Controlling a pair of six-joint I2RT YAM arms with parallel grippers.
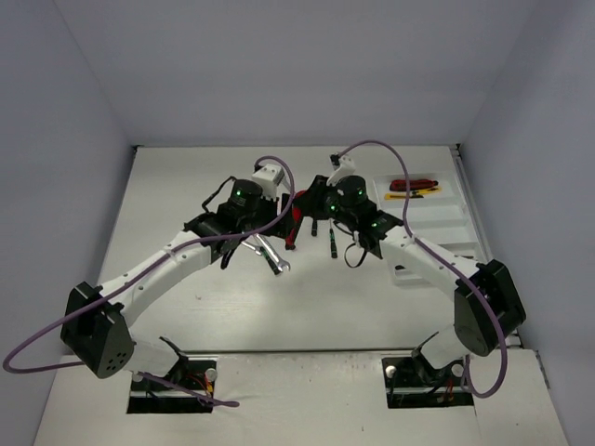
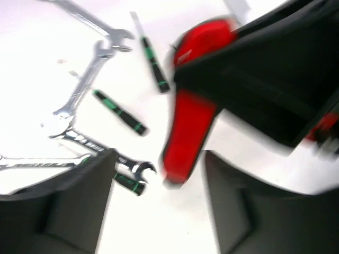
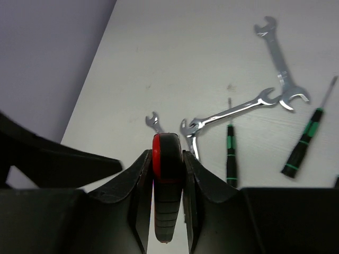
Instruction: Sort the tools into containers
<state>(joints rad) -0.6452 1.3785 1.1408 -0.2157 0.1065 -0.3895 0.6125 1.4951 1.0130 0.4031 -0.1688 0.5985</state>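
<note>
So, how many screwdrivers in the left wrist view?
3 screwdrivers: one at top centre, one below it to the left, one lowest, half hidden. More may be out of sight.

The top camera looks down from above the near edge; both wrist cameras, well above the tabletop (image 1: 232,316), share the wrenches (image 3: 233,112).

Along the right edge of the desk (image 1: 186,195), toward the far corner: tray (image 1: 446,218), with a few tools (image 1: 414,188) in its farthest compartment. Mid-desk, left of the tray: loose wrenches (image 1: 271,257) and screwdrivers (image 1: 330,243). Above them, a cutter (image 3: 167,201) sits in the right pincer (image 3: 165,156).
</note>
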